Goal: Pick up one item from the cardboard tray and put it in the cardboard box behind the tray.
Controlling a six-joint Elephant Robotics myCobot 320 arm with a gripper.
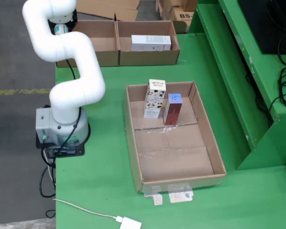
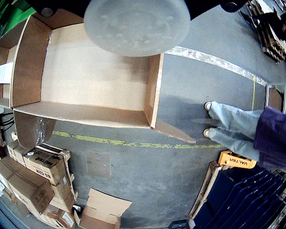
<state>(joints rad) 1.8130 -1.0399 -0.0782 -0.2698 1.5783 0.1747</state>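
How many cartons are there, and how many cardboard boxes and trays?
Cartons standing in the tray: 2, a white one and a red one
Cartons lying in the back box: 1, white
Cardboard trays: 1
Cardboard back boxes: 2, left and right
Total: 6

So on the green surface (image 1: 109,181) there's an open shallow cardboard tray (image 1: 173,164) sitting roughly in the middle. Two upright cartons stand side by side at its far end: a white patterned milk-style carton (image 1: 154,98) on the left in the fixed view, a dark red box (image 1: 172,109) just apart from it on the right. Behind the tray is a brown two-compartment cardboard box (image 1: 118,47), with a flat white packet (image 1: 151,42) lying in its right compartment. The white robot arm (image 1: 66,62) stands left of the tray, at the surface's edge.
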